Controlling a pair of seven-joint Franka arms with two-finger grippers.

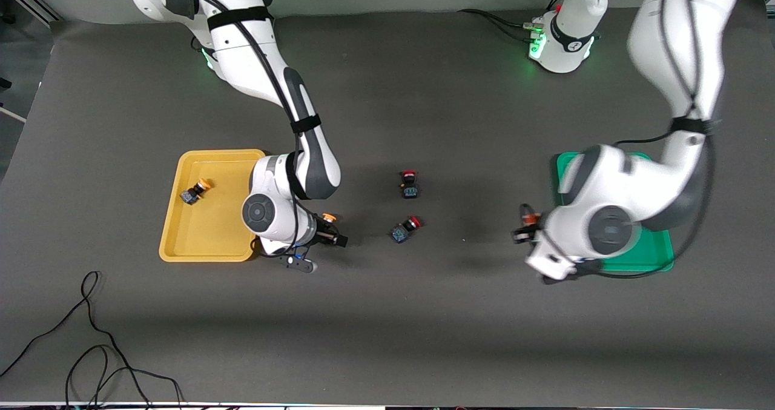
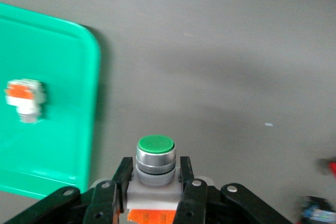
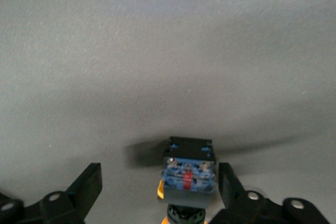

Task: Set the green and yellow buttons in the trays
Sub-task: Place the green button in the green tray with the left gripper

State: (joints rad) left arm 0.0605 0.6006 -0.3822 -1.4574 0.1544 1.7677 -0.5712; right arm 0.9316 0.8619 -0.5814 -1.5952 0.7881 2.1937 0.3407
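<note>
Dark grey matting covered the table [image 1: 387, 313], with the yellow tray [image 1: 181, 240] toward the right arm's end and the green tray [image 1: 657, 263] toward the left arm's.

About half the sorting looked done. One yellow-capped button [image 1: 195, 192] already lay inside the yellow tray, and the left wrist view showed a white-bodied button with an orange block [image 2: 23, 98] resting in the green tray.

The left gripper [image 2: 156, 182] was clamped on the second green-capped button [image 2: 155, 163], its pale body pinched between the fingers, over bare mat just beside the green tray's rim; it had yet to be carried over the tray and released.

The right gripper [image 3: 157, 195] hung low with its fingers spread, straddling the second yellow button [image 3: 188, 169], which lay on its side on the mat just beside the yellow tray; whether the pads were touching it was hard to tell. That one remained to be grasped and delivered.

Two red-capped switches [image 1: 409, 185] [image 1: 405, 229] lay mid-table, not part of the job.
</note>
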